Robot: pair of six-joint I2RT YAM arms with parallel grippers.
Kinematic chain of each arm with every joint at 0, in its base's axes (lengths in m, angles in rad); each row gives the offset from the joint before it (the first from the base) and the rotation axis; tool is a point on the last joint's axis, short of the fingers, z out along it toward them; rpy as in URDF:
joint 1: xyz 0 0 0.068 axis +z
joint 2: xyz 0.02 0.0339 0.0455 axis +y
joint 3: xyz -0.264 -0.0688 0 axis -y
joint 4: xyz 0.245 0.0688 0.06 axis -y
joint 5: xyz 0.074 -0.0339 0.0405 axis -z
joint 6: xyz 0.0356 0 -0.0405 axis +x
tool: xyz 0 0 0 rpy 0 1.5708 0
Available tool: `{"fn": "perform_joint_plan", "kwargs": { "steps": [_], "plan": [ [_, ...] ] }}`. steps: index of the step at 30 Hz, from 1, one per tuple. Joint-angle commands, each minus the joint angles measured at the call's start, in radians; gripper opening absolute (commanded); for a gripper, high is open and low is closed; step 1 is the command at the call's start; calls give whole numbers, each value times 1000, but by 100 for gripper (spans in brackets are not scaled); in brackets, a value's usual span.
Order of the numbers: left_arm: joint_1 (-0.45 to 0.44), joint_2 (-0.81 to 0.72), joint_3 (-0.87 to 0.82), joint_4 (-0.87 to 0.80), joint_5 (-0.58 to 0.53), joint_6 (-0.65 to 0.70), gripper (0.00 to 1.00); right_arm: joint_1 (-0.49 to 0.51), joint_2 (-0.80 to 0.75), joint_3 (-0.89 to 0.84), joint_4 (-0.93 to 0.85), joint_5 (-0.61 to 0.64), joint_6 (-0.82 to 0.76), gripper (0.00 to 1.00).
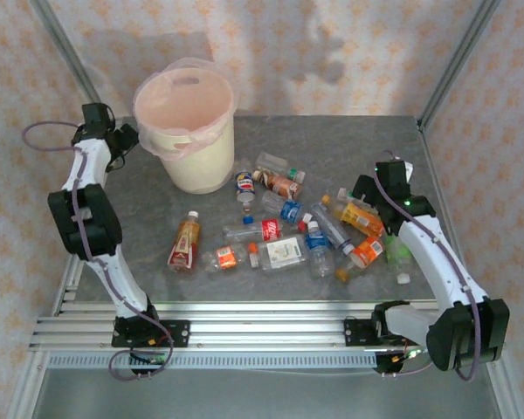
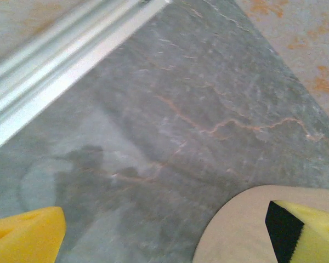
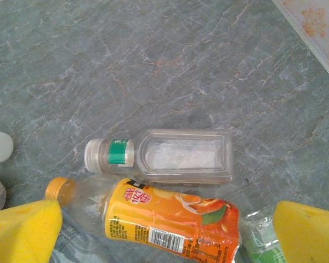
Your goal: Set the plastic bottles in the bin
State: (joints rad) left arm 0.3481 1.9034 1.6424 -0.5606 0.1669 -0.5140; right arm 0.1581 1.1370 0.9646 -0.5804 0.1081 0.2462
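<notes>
Surface: a grey stone-patterned table top (image 1: 157,201) with pale and rust-coloured veins. A ribbed aluminium rail (image 1: 244,330) runs along its near edge.
Room: cream wallpaper with orange flower motifs (image 1: 332,52) covers the back and side walls, and aluminium frame posts rise at the far corners.
Bin: the large round cream plastic bucket lined with a thin pink bag (image 1: 196,166) stands upright at the far left of the table.
Bottles: the small plastic bottles (image 1: 288,231) lie scattered on the table to the right of the bin, nearer than it.
Labels: the clear bottle with an orange label (image 3: 170,219) shows a fruit picture, a barcode and red-and-white characters I cannot read. The clear squarish bottle with a green neck band (image 3: 175,156) is just beside it. Other labels are red, blue or white, with writing too small to read.
Left claw: the left gripper (image 2: 170,241) has its yellow foam pads wide apart with nothing between them. It sits beside the bin's wall.
Right claw: the right gripper (image 3: 164,235) is spread wide over the orange-labelled bottle, gripping nothing.
</notes>
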Motion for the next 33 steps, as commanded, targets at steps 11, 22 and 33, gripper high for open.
{"fn": "perform_joint_plan", "kwargs": {
  "steps": [11,22,33],
  "plan": [
    [-206,-599,-565,-247,-83,21,100,34,-9,101,-179,78,58,99],
    [-416,-771,-759,-362,-43,-50,100,33,-83,84,-190,84,82,99],
    [-612,-720,-791,-304,-123,-91,100,35,-98,66,-200,87,96,99]
  ]
}}
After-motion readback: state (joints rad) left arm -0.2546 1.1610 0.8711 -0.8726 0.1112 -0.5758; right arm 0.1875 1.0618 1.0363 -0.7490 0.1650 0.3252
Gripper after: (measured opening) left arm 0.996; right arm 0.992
